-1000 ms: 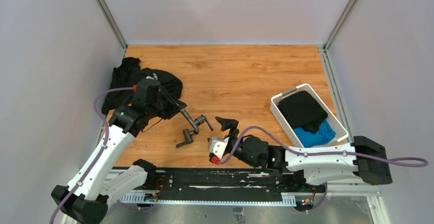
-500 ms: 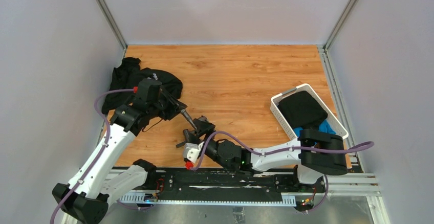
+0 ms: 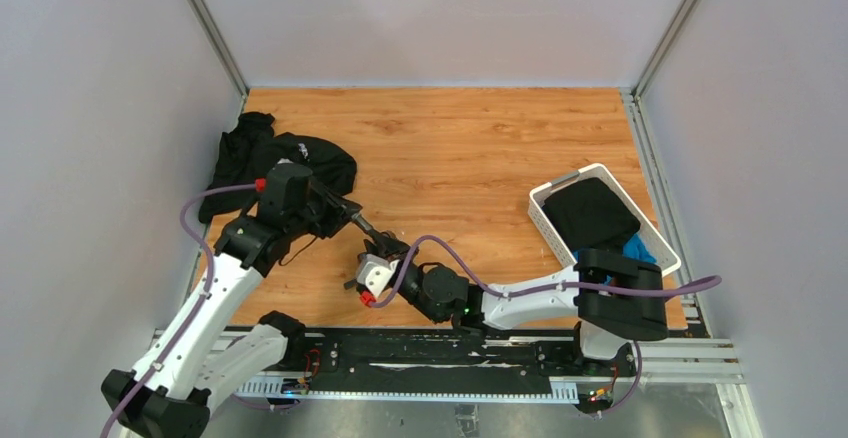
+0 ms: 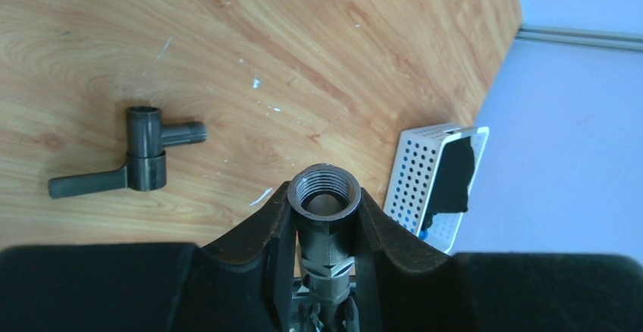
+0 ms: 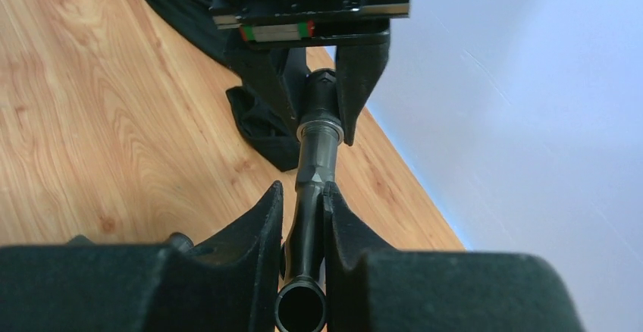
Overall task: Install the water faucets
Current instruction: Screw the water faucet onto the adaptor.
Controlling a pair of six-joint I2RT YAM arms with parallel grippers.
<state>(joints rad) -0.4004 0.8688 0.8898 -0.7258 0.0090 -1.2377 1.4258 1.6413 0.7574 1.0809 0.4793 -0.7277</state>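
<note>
My left gripper is shut on a dark-grey water faucet piece, whose threaded open end points away from the palm. In the right wrist view my right gripper is shut on a dark faucet tube. That tube runs up into the left gripper opposite. From above, the left gripper and right gripper meet nose to nose at the table's front left. A T-shaped faucet piece with a thin lever lies on the wood.
A black cloth garment is heaped at the left, behind the left arm. A white perforated basket holding black and blue cloth stands at the right. Grey walls close in the wooden table on three sides.
My right arm has swung left across the table to the left gripper, and its jaws have gone from wide open to shut on the faucet tube. The left gripper stayed shut and barely moved.
</note>
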